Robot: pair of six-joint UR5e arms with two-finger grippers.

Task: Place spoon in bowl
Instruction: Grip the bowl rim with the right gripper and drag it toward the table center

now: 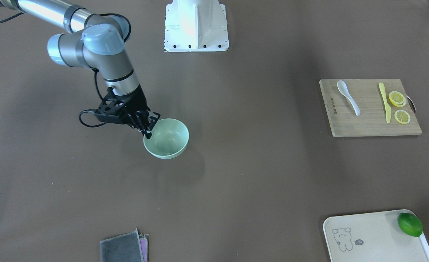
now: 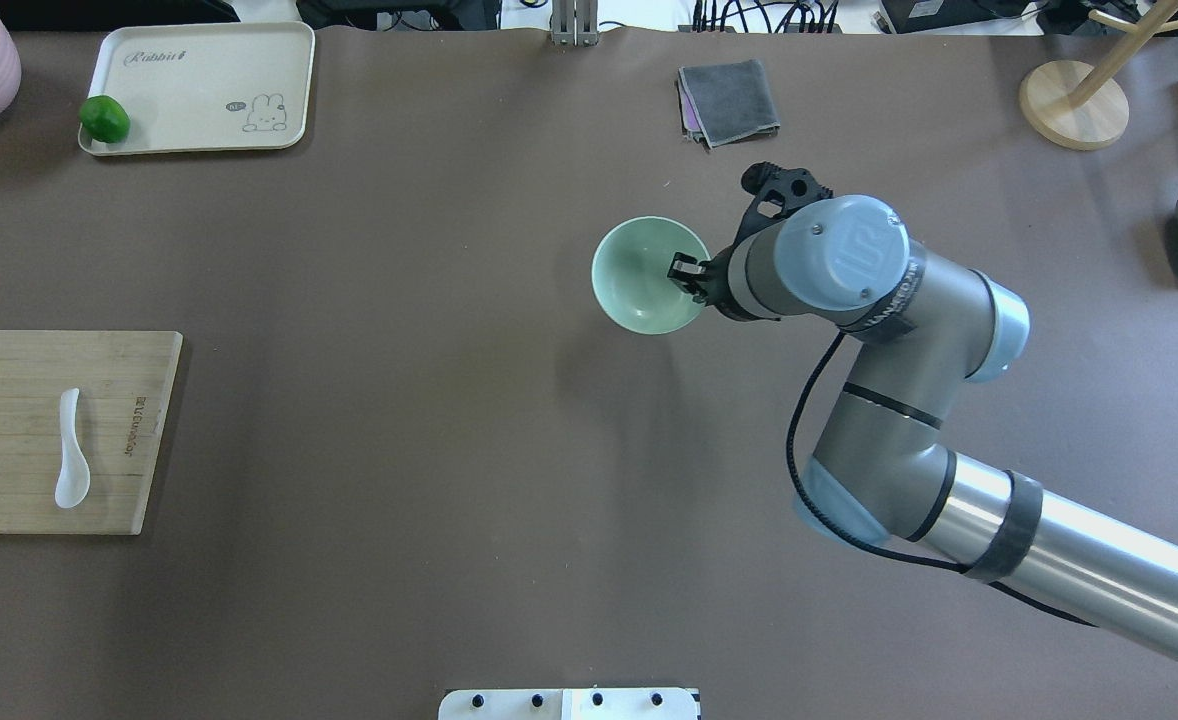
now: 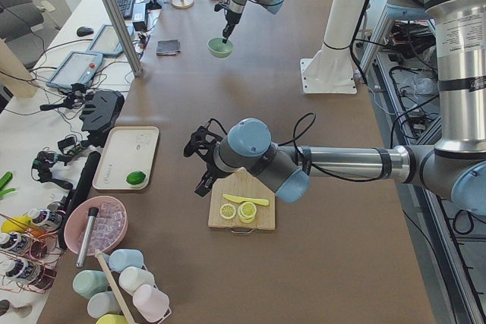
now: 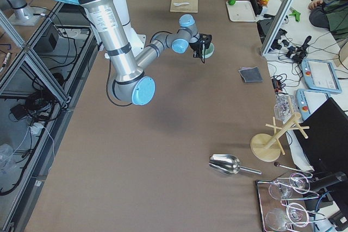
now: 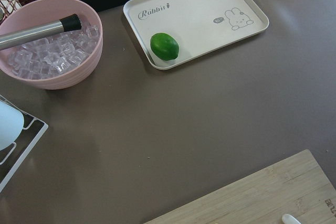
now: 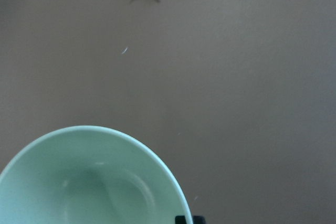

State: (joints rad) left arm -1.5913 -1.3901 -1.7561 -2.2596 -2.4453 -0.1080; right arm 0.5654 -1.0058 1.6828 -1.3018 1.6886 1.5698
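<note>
The white spoon (image 1: 348,96) lies on the bamboo cutting board (image 1: 371,123), also seen in the overhead view (image 2: 71,465). The mint-green bowl (image 1: 169,140) is near the table's middle. My right gripper (image 1: 148,131) is shut on the bowl's rim (image 2: 639,275), one finger inside and one outside. The bowl looks tilted and slightly raised, its shadow offset on the table. My left gripper (image 3: 205,184) hangs above the far end of the cutting board. It shows only in the left side view, so I cannot tell whether it is open or shut. The spoon's tip (image 5: 290,219) shows in the left wrist view.
A yellow knife (image 1: 384,102) and lemon slices (image 1: 397,98) lie on the board beside the spoon. A cream tray (image 1: 367,236) holds a lime (image 1: 410,224). A folded grey cloth (image 1: 123,247) lies beyond the bowl. A pink ice bowl (image 5: 50,40) stands past the tray.
</note>
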